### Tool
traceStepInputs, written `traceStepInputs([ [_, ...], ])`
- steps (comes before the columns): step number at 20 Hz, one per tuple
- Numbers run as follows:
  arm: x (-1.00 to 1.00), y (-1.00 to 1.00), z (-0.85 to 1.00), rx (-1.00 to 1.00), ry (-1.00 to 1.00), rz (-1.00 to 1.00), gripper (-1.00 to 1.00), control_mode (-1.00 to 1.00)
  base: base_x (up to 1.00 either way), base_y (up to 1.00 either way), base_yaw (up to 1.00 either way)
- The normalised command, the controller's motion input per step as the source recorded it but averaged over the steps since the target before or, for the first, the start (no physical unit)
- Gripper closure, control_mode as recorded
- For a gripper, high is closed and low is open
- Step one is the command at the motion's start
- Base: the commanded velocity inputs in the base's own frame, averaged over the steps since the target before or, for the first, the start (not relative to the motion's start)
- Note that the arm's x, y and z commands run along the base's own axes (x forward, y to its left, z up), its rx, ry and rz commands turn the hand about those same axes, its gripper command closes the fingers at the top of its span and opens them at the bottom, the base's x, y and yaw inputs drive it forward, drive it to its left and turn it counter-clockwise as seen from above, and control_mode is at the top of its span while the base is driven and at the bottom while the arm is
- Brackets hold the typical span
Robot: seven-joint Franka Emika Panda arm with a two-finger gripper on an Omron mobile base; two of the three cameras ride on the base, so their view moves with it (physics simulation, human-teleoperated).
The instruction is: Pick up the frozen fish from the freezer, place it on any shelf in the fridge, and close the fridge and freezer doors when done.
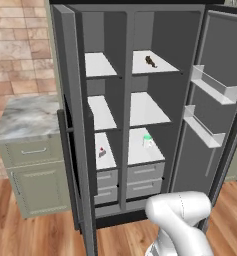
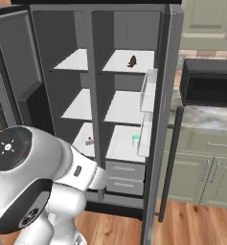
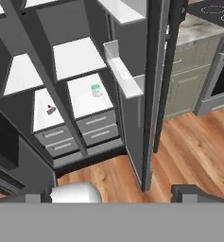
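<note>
Left base view: fish (image 1: 150, 61) sits on top fridge shelf (image 1: 162, 67), twelve o'clock; both doors (image 1: 210, 100) open, unclosed; gripper (image 3: 118, 191) fingers spread, empty.

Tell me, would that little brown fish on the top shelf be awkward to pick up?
Probably a bit. The fish is a small, lumpy, uneven shape, so open fingers may close off-centre. Being frozen, it likely stays stiff rather than flopping. It lies low on the flat white shelf, so it seems unlikely to roll, though it might slide.
</note>
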Motion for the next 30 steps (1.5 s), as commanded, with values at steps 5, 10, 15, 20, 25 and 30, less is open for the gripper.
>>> traceStepInputs([
  [5, -0.16, -1.0, 0.03, 0.04, -0.08, 0.0, -1.0, -1.0, 0.0, 0.0, 0.0],
  [10, 0.46, -1.0, 0.0, 0.05, 0.0, 0.0, -1.0, -1.0, 0.0, 0.0, 0.0],
  [15, 0.77, -1.0, -0.02, 0.08, 0.0, 0.11, -1.0, -1.0, 0.0, 0.0, 0.0],
  [20, 0.71, -0.85, -0.09, 0.1, 0.0, 0.12, -1.0, -1.0, 0.0, 0.0, 0.0],
  [25, 0.83, -0.62, -0.34, 0.15, 0.0, 0.04, -1.0, -1.0, 0.0, 0.0, 0.0],
  [30, 0.86, -0.49, -0.32, 0.11, 0.0, 0.0, -1.0, -1.0, 0.0, 0.0, 0.0],
])
